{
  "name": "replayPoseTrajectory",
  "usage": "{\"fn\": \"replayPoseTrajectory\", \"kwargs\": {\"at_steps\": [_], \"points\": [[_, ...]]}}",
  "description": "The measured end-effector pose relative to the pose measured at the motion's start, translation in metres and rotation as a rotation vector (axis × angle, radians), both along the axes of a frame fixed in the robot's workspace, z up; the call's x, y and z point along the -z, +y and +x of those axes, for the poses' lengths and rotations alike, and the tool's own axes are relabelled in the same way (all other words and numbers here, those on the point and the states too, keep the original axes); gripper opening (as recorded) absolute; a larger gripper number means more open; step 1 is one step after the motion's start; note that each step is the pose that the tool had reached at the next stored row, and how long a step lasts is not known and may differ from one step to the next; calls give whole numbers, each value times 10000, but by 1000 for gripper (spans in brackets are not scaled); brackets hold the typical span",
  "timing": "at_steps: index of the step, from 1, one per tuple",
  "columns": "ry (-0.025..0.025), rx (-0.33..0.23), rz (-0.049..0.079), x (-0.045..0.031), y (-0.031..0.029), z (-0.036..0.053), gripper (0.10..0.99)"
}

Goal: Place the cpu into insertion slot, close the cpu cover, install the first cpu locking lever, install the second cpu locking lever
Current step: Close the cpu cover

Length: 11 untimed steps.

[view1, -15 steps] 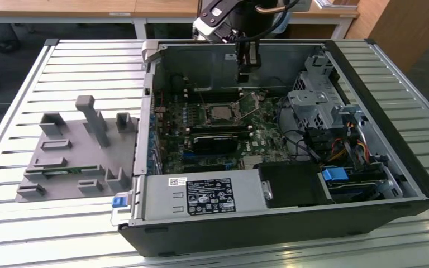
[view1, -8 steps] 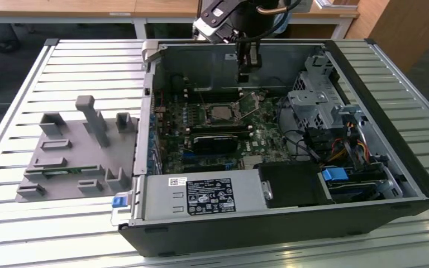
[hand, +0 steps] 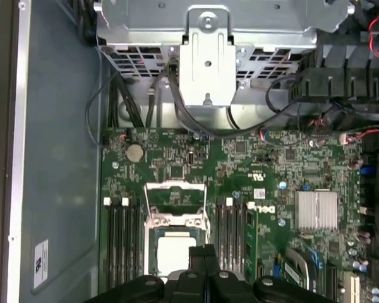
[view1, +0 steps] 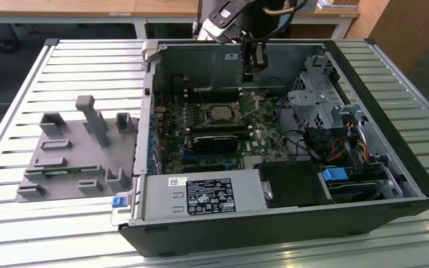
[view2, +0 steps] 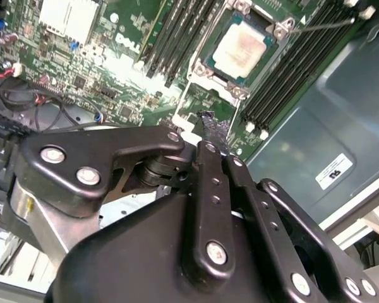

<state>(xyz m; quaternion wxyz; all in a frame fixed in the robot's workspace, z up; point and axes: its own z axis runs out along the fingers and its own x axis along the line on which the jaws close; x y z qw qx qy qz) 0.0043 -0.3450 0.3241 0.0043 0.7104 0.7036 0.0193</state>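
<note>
The cpu (view2: 240,52) lies flat in the insertion slot (view2: 204,68) on the green board, its silvery top facing up; it is also in the first wrist view (hand: 172,254). The cpu cover (hand: 175,222), a thin metal frame, stands swung open at the slot's edge, with green board showing through its window. One thin locking lever (view2: 322,25) sticks up free beside the slot (view1: 218,114). My gripper (view1: 248,75) hangs above the board, close to the slot and apart from it. Its black fingers (view2: 210,136) are shut with nothing between them.
The open computer case (view1: 415,184) walls in the board on all sides. A metal drive cage (view1: 315,106) with cables stands at the exterior view's right, and a power supply (view1: 199,195) sits at the front. A grey fixture block (view1: 80,151) lies on the slatted table outside the case.
</note>
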Motion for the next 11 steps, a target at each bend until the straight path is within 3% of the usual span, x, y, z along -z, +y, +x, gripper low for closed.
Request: {"fn": "replayPoseTrajectory", "kwargs": {"at_steps": [11], "points": [[50, 0, 1, 103, 66, 125, 106]]}}
